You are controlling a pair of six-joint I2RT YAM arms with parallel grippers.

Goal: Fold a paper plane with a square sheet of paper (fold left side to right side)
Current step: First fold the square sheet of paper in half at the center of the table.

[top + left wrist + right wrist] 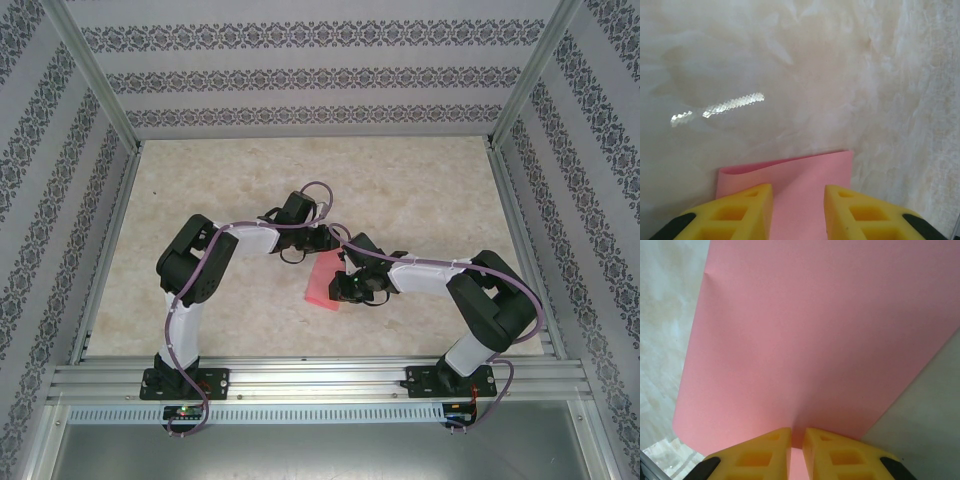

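- The right gripper (796, 434) is clenching the square sheet of paper (815, 330) at its right edge. Its 2 yellow fingers (770, 452) are almost meeting, with a sliver of pink between them.
- From that pinch the sheet is rising and spreading away, so it is lying ahead of the gripper rather than under it. A small dent is showing high on its left edge.
- The left gripper (799, 192) is standing released, its 2 fingers well apart, with the paper running flat between and beneath them. Whether the pads are touching the sheet I cannot tell.
- In the top view the paper is sitting at the middle of the table (250, 180) as a narrow salmon strip running from near-left to far-right. The right gripper is lying just beside its right edge and the left gripper at its far end.
- By my judgement the right arm is the one carrying the fold. The move is turning on where the pinched edge is landing against the part under the left gripper.
- In the left wrist view the far edge is looking softly rolled rather than sharply creased, so the fold is probably not yet pressed.
- Bare table is lying open to the left and on the far side. The tight spot is the 2 wrists crowding together over the sheet.
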